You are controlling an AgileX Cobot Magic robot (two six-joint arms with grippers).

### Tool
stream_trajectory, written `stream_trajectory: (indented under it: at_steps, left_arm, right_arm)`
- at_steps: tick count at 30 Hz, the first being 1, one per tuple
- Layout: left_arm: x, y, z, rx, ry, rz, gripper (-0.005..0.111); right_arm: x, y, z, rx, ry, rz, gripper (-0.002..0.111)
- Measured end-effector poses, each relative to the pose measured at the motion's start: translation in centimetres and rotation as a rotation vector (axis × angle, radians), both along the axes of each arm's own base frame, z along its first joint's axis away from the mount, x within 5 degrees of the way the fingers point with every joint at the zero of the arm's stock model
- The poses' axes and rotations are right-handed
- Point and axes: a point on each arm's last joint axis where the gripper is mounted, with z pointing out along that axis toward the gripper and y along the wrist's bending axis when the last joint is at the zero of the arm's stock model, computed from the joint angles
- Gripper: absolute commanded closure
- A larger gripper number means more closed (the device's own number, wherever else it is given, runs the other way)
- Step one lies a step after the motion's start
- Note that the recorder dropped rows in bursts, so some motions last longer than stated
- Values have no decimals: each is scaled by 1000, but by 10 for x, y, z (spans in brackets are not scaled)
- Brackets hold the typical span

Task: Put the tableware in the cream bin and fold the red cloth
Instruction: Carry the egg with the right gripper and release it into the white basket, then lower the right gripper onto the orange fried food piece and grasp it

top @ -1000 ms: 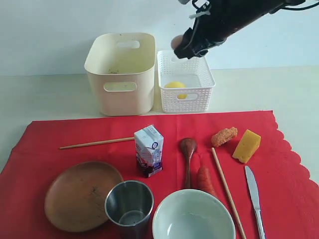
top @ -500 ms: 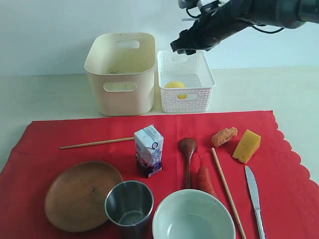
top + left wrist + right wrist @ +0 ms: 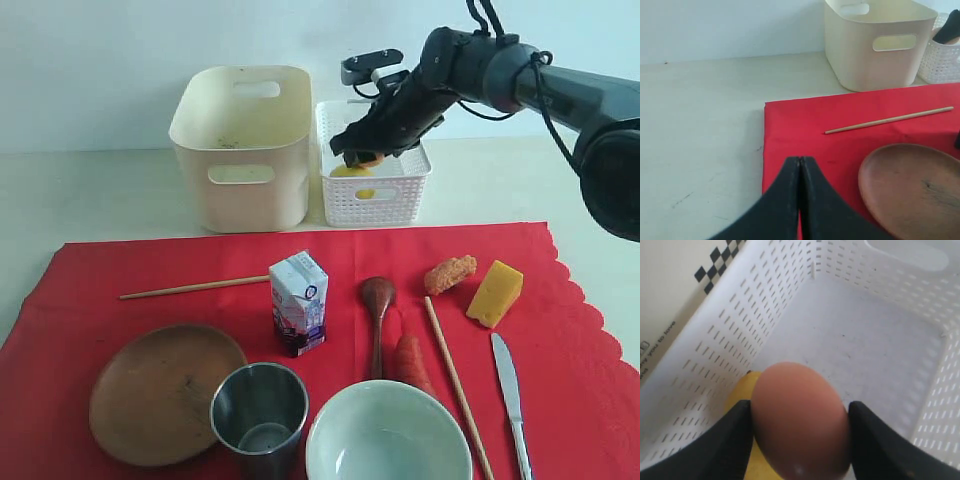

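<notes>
On the red cloth [image 3: 580, 380] lie a brown wooden plate [image 3: 165, 392], a steel cup [image 3: 259, 408], a pale bowl [image 3: 388, 435], a dark spoon [image 3: 377, 320], two chopsticks [image 3: 195, 288] [image 3: 456, 385] and a knife [image 3: 510, 385]. The cream bin [image 3: 200, 110] stands behind the cloth. My right gripper [image 3: 799, 410] is shut on a brown egg [image 3: 799, 417], low inside the white lattice basket [image 3: 385, 195], just above a lemon [image 3: 350, 171]. My left gripper [image 3: 800, 160] is shut on nothing and hangs over the cloth's left edge near the plate [image 3: 912, 190].
A small milk carton [image 3: 299, 302] stands mid-cloth. A cheese wedge [image 3: 495, 292], a fried piece [image 3: 449, 273] and an orange-red food piece [image 3: 412, 362] lie among the tableware. Bare pale table surrounds the cloth on the left and right.
My right gripper has come down with the egg from above the basket's back rim into the basket. Nothing on the cloth has moved.
</notes>
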Motion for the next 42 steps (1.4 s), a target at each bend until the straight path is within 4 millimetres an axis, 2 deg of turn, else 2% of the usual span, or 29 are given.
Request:
stream_trajectory:
  at_steps: [5, 10, 14, 18, 20, 33, 42]
  left_arm:
    - [0, 0, 0, 0, 0, 0, 107]
    - [0, 0, 0, 0, 0, 0, 107]
    - [0, 0, 0, 0, 0, 0, 107]
    - [0, 0, 0, 0, 0, 0, 107]
    - [0, 0, 0, 0, 0, 0, 107]
    - [0, 0, 0, 0, 0, 0, 107]
    - [0, 0, 0, 0, 0, 0, 107]
  right_arm:
    - [0, 0, 0, 1, 0, -1, 82]
    - [0, 0, 0, 1, 0, -1, 48]
    - [0, 0, 0, 1, 0, -1, 33]
    - [0, 0, 2, 2, -2, -1, 32]
    - [-1, 0, 9, 5, -11, 0, 32]
    - [-18, -6, 86, -4, -57, 7, 33]
    - [-38, -13, 121, -44, 3, 18, 33]
